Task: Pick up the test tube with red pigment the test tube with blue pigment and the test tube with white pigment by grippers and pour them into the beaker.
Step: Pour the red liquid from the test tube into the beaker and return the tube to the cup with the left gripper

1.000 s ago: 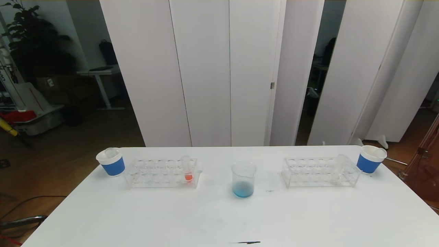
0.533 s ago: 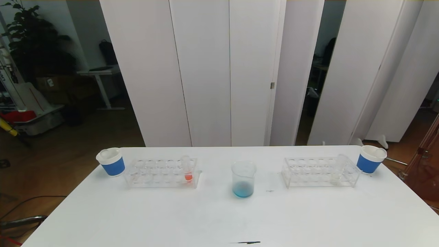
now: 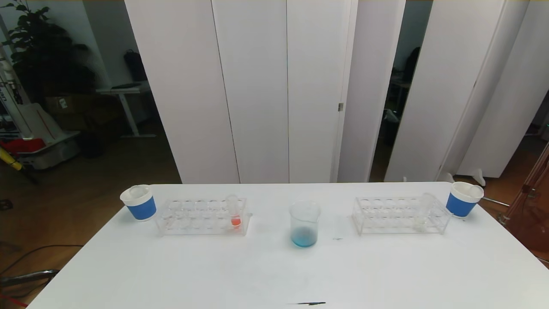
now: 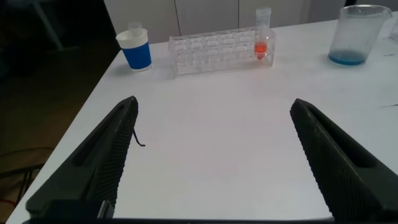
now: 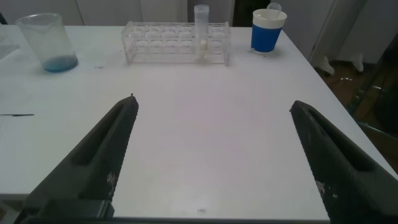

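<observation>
- Blue liquid already lies in the bottom of the beaker (image 3: pixel 304 224), which stands at mid-counter between the two clear racks; judged from this, the blue pour is done.
- Test tube with red pigment (image 3: pixel 234 211) stands upright in the end slot of the left rack (image 3: pixel 201 216), on the side nearest the beaker.
- Test tube with white pigment (image 3: pixel 424 210) stands in the right rack (image 3: pixel 401 216), at the end away from the beaker; its contents are faint.
- Test tube with blue pigment: not identifiable; a tube-like item rests in each blue paper cup (image 3: pixel 140 202), but which tube it is cannot be told.
- Left end effector (image 4: pixel 214 162) is released, fingers spread wide, grasping nothing, low over the near counter (image 3: pixel 274 274), well short of the left rack.
- Right end effector (image 5: pixel 214 162) likewise released and empty, facing the right rack from the near edge.
- Change over the last second: none observed; racks, tubes, cups and beaker are unmoved.
- Assessment: a pause between steps; red and white pours remain outstanding.
</observation>
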